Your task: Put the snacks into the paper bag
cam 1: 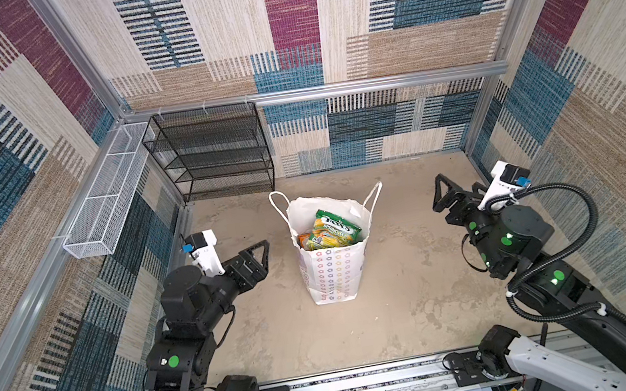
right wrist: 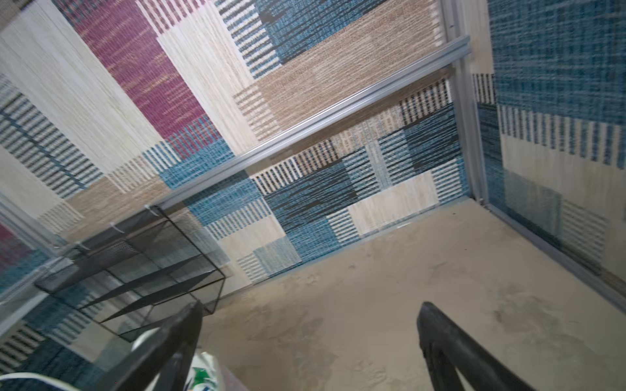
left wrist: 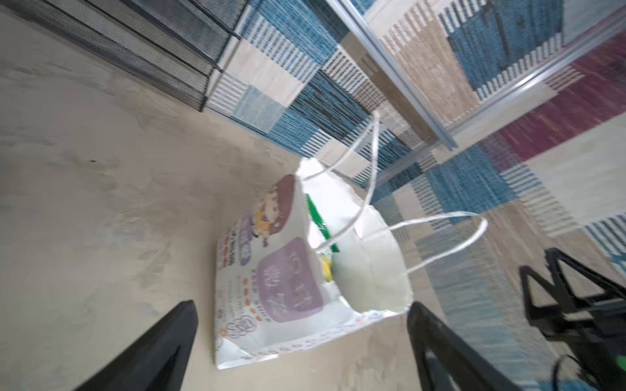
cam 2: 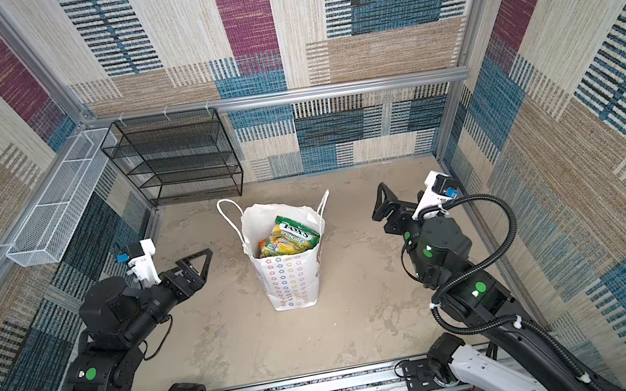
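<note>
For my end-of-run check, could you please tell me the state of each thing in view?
paper bag: upright, mouth open.
snacks: inside the bag, green packet on top.
left gripper: open, empty, beside the bag.
right gripper: open, empty, apart from the bag.
black mesh rack: upright, shelves bare.
white wire basket: on the side rail, nothing seen inside.

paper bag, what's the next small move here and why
Probably just easing both arms back to rest. The snacks lie inside the upright paper bag and no packet shows on the table. The left gripper and right gripper are open and empty, one on each side of the bag.
</note>
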